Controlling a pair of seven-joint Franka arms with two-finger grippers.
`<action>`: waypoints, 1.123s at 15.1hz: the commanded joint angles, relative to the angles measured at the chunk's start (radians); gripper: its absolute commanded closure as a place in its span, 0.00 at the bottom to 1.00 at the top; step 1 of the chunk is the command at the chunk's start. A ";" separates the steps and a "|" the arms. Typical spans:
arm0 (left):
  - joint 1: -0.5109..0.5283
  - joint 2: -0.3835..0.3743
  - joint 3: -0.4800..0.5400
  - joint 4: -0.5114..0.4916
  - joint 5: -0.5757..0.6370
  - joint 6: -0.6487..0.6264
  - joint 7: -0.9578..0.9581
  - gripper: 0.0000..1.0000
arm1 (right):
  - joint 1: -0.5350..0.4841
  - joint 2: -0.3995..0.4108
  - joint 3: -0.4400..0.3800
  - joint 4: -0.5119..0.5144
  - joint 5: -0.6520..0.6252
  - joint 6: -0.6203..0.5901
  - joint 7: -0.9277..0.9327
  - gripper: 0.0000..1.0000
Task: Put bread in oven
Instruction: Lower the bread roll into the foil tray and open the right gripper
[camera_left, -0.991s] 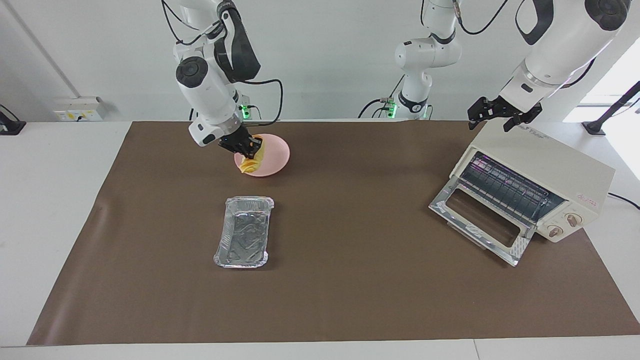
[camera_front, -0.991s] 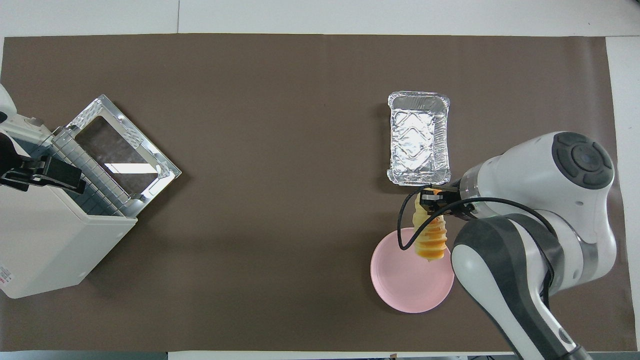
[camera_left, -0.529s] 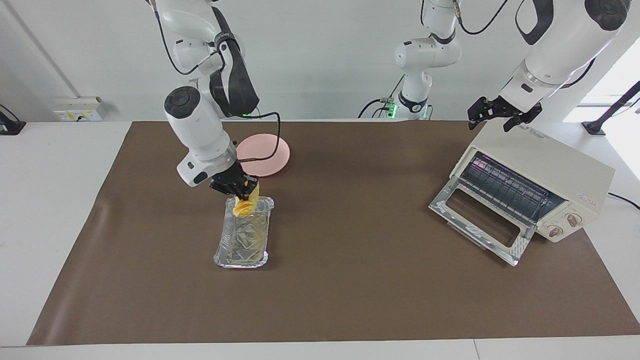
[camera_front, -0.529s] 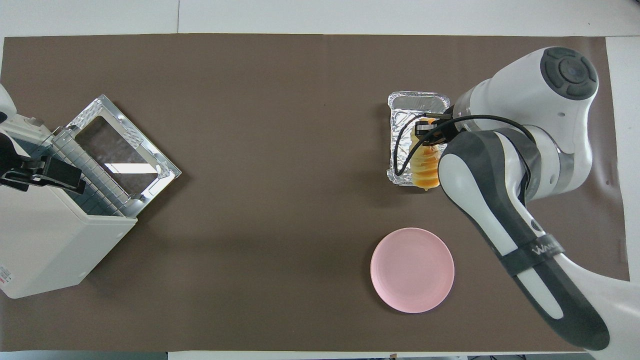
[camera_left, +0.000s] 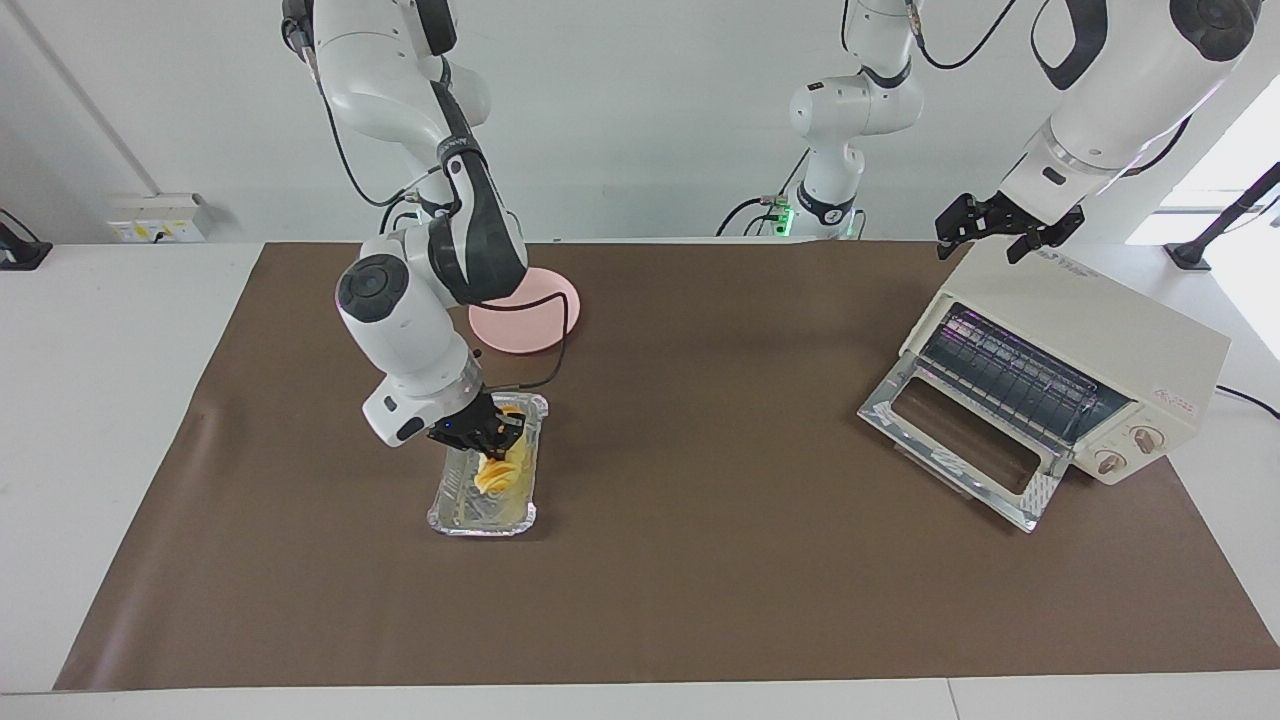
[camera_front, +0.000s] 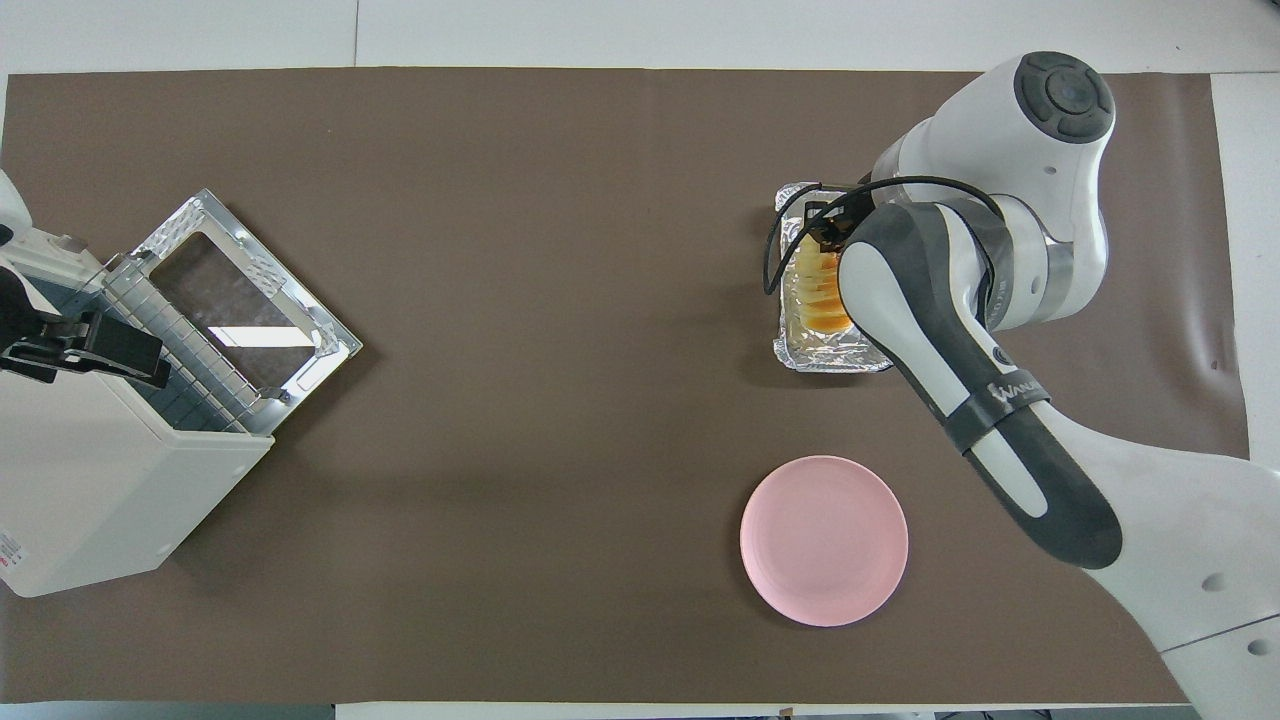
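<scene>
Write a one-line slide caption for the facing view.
Right hand lowers the bread into the foil tray while the left hand waits above the open oven.

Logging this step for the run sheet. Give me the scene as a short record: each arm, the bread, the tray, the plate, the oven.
right gripper: low over the foil tray, shut on the bread
bread: hanging into the tray; whether it touches the bottom cannot be told
pink plate: bare, nearer to the robots than the tray
oven: door down, wire rack showing, at the left arm's end
left gripper: waiting over the oven's top
</scene>
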 joint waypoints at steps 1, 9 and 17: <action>0.012 -0.025 -0.006 -0.029 0.011 0.018 0.004 0.00 | -0.007 0.009 0.007 -0.080 0.006 0.092 -0.015 1.00; 0.012 -0.025 -0.006 -0.029 0.011 0.018 0.004 0.00 | -0.016 0.012 0.005 -0.139 -0.002 0.166 -0.068 0.33; 0.012 -0.025 -0.006 -0.029 0.011 0.018 0.004 0.00 | -0.061 -0.005 0.004 0.000 -0.046 -0.055 -0.124 0.00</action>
